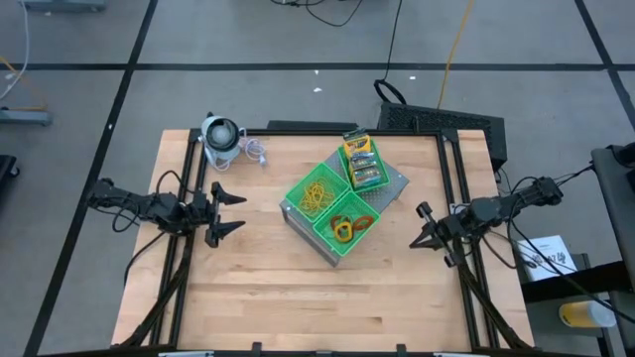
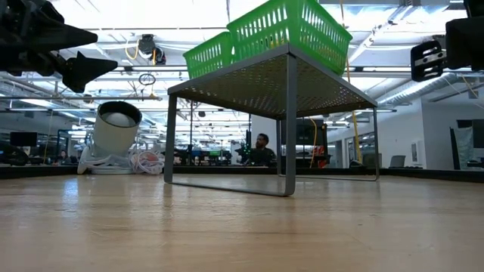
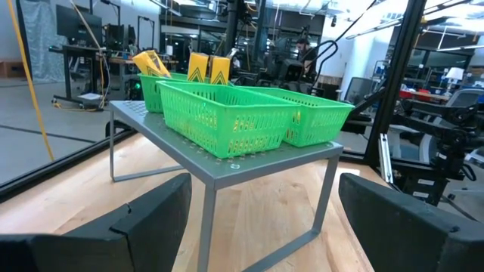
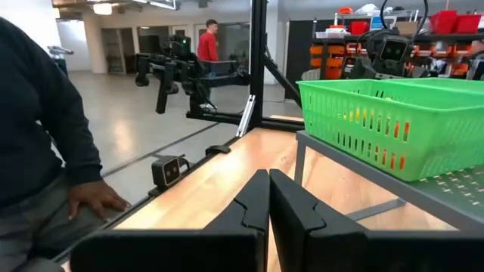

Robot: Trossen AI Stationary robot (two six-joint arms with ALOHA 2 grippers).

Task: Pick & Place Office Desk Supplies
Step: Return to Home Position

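**Arms flank the loaded shelf**

My left arm [image 1: 149, 206] hangs over the pale wooden surface [image 1: 298, 297], jaws gaping wide and empty. The green mesh trays [image 1: 303, 176] hold thin tan rubber bands [image 1: 319, 195], small coloured rings [image 1: 349, 226] and printed card boxes [image 1: 362, 159]. My right arm [image 1: 496, 208] has its jaws pressed together, empty.

Three square plastic lattice trays [image 1: 363, 238] are showing bright green on a perforated grey metal stand [image 1: 395, 180]. Thin tangled rubber bands [image 1: 318, 195] are glowing tan-yellow; printed card boxes [image 1: 362, 162] are wearing yellow and green — small coiled rings [image 1: 349, 228], red, orange and yellow. The wooden plank table [image 1: 298, 297] is showing pale grain.
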